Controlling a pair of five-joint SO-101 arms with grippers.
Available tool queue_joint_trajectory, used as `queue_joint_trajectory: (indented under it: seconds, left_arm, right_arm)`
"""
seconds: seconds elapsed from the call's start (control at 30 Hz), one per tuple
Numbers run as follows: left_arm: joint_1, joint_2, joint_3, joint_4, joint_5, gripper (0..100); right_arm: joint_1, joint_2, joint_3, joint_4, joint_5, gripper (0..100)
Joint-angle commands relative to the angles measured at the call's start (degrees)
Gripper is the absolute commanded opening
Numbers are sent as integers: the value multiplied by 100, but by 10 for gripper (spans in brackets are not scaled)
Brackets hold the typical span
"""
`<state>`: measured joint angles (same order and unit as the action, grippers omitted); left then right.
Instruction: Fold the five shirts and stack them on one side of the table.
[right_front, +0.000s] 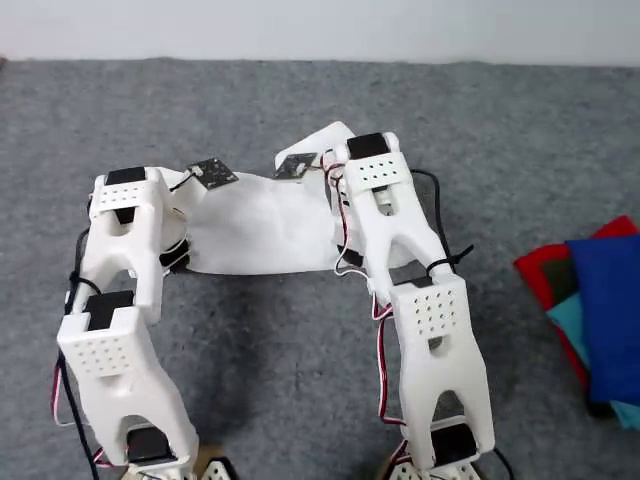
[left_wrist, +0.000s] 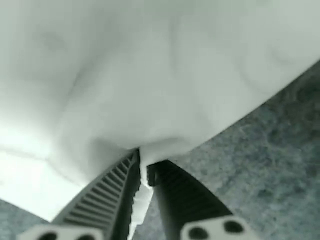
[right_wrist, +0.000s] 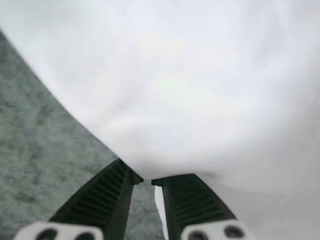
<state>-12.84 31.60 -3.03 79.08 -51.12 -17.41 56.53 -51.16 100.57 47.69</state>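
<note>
- High view: the white shirt (right_front: 260, 225) lay mid-table, stretched between the two arms. One corner poked out past the far wrist. The folded stack (right_front: 592, 310) (red, teal, blue on top) sat well apart at the table's (right_front: 300, 380) right edge.
- Same view, pose: the left arm (right_front: 125, 260) was hunched over the shirt's left edge. The right arm (right_front: 405, 250) reached out over the right edge. Both wrists tipped down at the cloth.
- My worry there was that if one arm pulled or lifted ahead of the other, the fold would've gone crooked. That stray corner looked likely to end up hanging out of the fold too.
- Left wrist view: the left gripper (left_wrist: 143, 162) was clamped tight, with a thin strip of the shirt's hem squeezed between the jaws. The rest of the shirt ballooned out in front, grey table off to one side.
- That bite looked pretty skinny to me, right at the edge. A tug against the other arm could've yanked it free and dropped that side.
- Right wrist view: the right gripper (right_wrist: 146, 180) had its jaws nearly together. The shirt draped over the tips, and a sliver of white showed in the gap, so I'd say it had the cloth.
- The fabric hid the pinch itself, though, so I wasn't sure how deep that hold went. That made it the side I'd have expected to slip first.
</note>
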Motion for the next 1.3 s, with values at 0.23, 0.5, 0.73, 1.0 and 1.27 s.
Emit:
queue_joint_trajectory:
  seconds: [0.23,0.5,0.73,1.0,1.27]
  left_arm:
    - [53,-70,-330,-62,62,12]
    - [62,18,-1560,1653,-70,12]
    - [-237,290,-1552,2145,-651,12]
    - [-668,220,-1033,2154,-932,12]
    - [-853,-1486,1437,2136,-1653,12]
  right_arm:
    - [374,110,-607,242,53,9]
    - [295,-752,149,251,53,9]
    - [207,-1543,1758,242,79,9]
    - [215,-2457,3323,233,554,9]
    - [207,-3767,5011,180,730,9]
